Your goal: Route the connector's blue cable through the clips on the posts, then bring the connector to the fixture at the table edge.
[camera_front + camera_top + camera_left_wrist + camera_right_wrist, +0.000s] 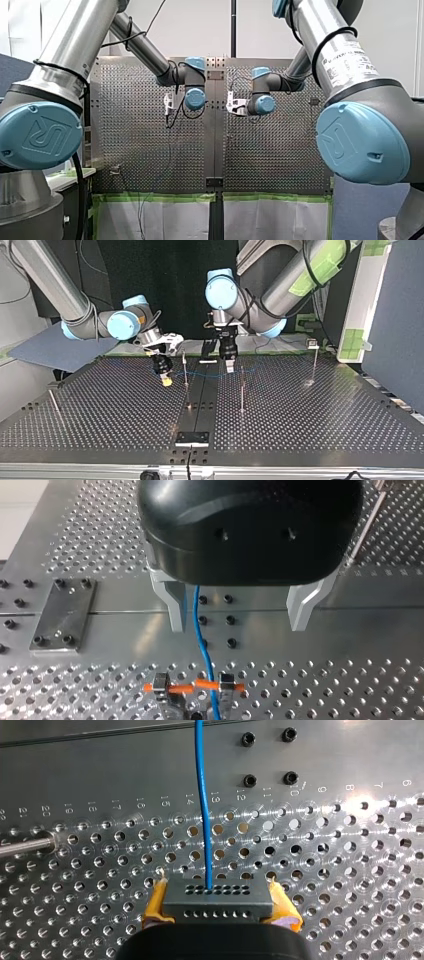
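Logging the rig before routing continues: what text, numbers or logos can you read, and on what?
"UR": logo on my left arm's blue cap.
"20" down to "6": numbers along a hole row of the table.
Too blurred to read: white label on my right arm.

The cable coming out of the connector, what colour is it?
The cable is blue; the right wrist view shows it best.

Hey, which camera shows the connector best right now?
The right wrist view: the connector sits close, clamped in my right gripper, blue cable leaving its holes. Top view: too small to make out at that gripper; front and left wrist views don't show it.
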